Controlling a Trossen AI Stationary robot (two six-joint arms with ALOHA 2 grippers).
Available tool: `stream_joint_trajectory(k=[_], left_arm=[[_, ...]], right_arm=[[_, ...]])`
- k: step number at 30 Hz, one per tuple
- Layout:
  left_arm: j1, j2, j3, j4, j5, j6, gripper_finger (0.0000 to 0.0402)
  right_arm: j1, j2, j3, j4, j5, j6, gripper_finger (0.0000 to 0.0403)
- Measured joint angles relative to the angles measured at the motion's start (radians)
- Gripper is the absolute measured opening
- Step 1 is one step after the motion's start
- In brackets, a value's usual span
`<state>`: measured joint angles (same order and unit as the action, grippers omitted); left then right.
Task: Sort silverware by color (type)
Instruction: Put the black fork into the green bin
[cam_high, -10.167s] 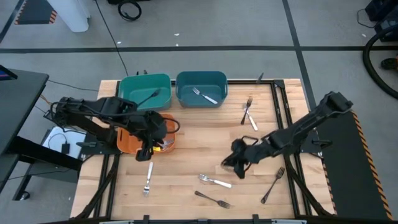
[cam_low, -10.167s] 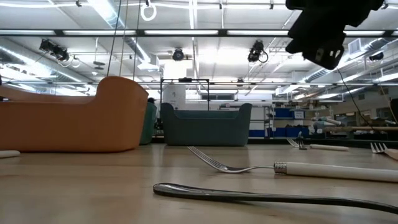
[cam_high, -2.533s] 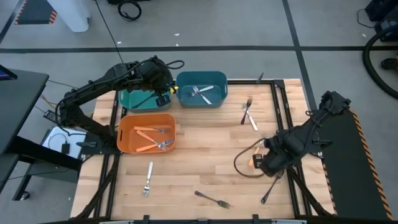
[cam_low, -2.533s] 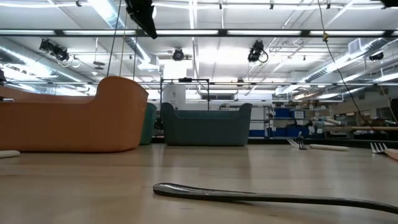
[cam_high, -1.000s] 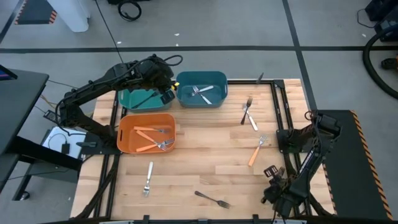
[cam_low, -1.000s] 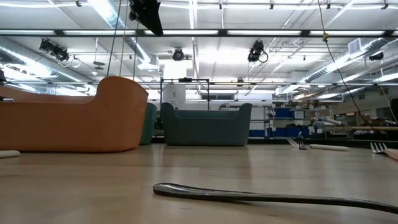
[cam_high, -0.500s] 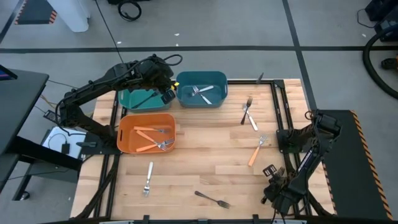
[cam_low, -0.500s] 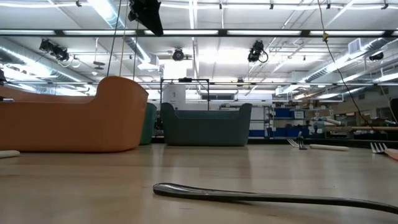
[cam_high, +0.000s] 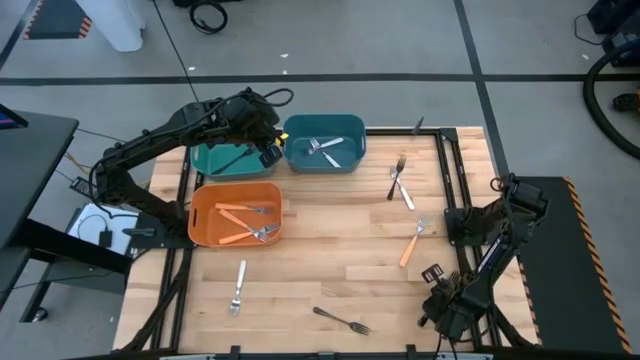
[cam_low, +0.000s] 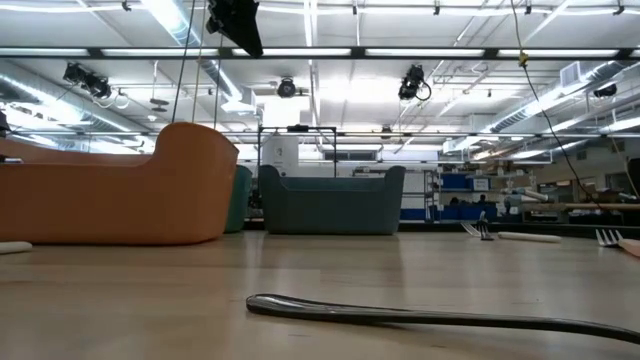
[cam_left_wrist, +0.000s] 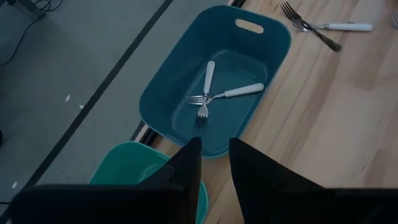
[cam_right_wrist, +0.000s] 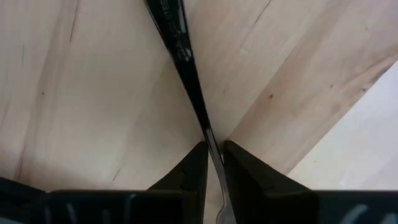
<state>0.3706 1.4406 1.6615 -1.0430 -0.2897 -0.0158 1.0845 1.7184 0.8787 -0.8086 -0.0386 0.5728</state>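
Black fork (cam_right_wrist: 180, 53) lies between the right hand's (cam_right_wrist: 213, 163) narrow fingers, lower right on the table (cam_high: 330, 260); grip squarely before lifting.

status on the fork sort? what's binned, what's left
Binned: two white-handled forks in the blue bin, orange ones in the orange bin, a black one in the green bin. In hand: right gripper straddles a black fork at the table's near right. Left: several forks loose on the table.
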Motion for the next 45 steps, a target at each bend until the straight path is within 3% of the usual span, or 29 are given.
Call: stream_joint_trajectory(k=[7, 15, 28, 33, 38, 45], left_arm=[[0.000, 0.000, 0.000, 0.000, 0.000, 0.000, 0.0091], [0.000, 0.000, 0.000, -0.001, 0.000, 0.001, 0.0091], [0.000, 0.000, 0.000, -0.004, 0.012, 0.000, 0.0091], [0.000, 0.000, 0.000, 0.004, 0.158, -0.027, 0.0091], [-0.014, 0.000, 0.000, 0.039, 0.254, -0.026, 0.0091], [-0.045, 0.018, 0.001, 0.119, 0.410, 0.010, 0.0091]], right_arm=[[-0.053, 0.001, 0.001, 0.001, -0.082, -0.002, 0.0015], [-0.124, -0.010, 0.004, -0.014, -0.148, -0.013, 0.0012], [-0.252, -0.281, 0.003, -0.073, -0.101, 0.166, 0.0003], [-0.363, -0.371, 0.003, -0.109, 0.042, 0.268, 0.0003], [-0.517, -0.438, 0.004, -0.081, 0.256, 0.347, 0.0003], [-0.722, -0.470, 0.004, 0.217, 0.523, 0.279, 0.0003]])
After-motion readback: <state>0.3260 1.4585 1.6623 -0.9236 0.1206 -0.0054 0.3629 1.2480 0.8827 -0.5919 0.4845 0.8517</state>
